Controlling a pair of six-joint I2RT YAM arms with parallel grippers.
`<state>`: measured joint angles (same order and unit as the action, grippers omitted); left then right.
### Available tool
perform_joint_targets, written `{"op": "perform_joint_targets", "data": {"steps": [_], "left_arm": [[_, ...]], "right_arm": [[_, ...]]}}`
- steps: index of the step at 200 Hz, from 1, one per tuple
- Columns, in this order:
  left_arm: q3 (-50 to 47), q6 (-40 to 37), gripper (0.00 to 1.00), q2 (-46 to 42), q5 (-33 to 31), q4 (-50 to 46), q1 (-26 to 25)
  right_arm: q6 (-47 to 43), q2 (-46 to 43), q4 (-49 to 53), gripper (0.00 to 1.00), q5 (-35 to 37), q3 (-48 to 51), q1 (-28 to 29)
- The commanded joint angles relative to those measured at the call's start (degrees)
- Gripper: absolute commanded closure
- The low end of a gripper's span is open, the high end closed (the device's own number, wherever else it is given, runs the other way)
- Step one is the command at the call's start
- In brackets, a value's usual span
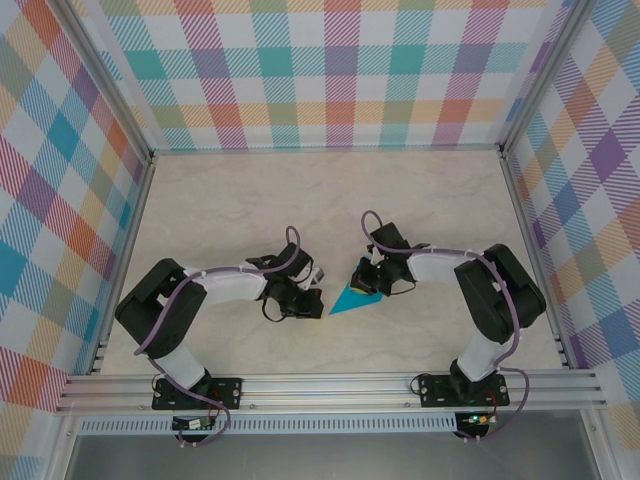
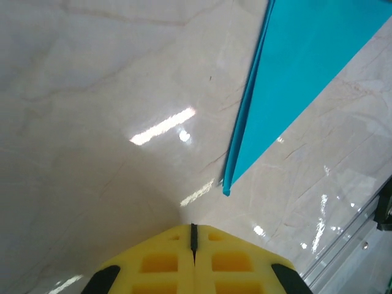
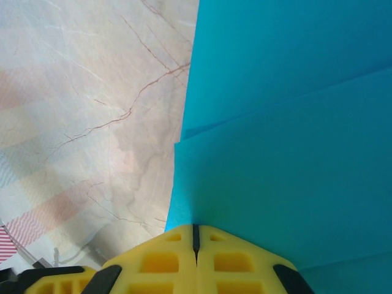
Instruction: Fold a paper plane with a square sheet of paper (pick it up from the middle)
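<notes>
Marbled tabletop (image 1: 230, 200), plaid walls. Folded teal paper (image 1: 350, 301) lay at centre, long axis running from near-left tip to far-right wide end. Left gripper (image 2: 193, 229) closed, empty, just left of tip. Right gripper (image 3: 195, 229) closed, farther back, over wide end.

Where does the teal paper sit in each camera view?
Top external: paper, a small triangle at mid-table, towards the front edge.
Left wrist: paper at upper right, its tip pointing down.
Right wrist: paper across the right side, layered edges showing.
Shared landmark: the marbled table beneath it.
</notes>
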<state>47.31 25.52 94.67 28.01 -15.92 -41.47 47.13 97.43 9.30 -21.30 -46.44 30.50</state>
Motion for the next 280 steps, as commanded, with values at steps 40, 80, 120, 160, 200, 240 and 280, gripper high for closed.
{"op": "perform_joint_targets", "data": {"steps": [40,80,120,160,200,240,280], "left_arm": [[9.74,4.13,0.6,-3.56,-15.92,-0.64,0.69],[11.41,5.76,0.37,-2.41,-17.16,3.15,1.2],[11.8,7.25,0.22,-2.3,-18.12,3.35,2.67],[9.94,9.59,0.02,-3.73,-16.62,6.33,5.19],[9.23,10.86,0.0,-3.01,-13.21,7.86,7.14],[8.74,11.06,0.0,-2.83,-11.94,8.06,8.08],[8.11,11.78,0.0,-2.74,-10.41,8.27,9.01]], "right_arm": [[7.81,-11.65,9.18,0.62,10.24,-1.84,-0.22],[16.64,-17.19,11.91,0.47,16.26,2.5,-1.36],[18.32,-15.52,11.75,0.43,16.34,2.57,-1.59],[15.95,-12.03,4.95,0.52,12.26,2.38,-1.57],[13.97,-8.05,0.73,0.59,9.13,1.07,-1.5],[13.09,-6.04,-4.65,0.64,5.19,1.73,-1.33],[12.97,-6.6,-8.47,0.67,3.93,3.58,-0.81]]}}
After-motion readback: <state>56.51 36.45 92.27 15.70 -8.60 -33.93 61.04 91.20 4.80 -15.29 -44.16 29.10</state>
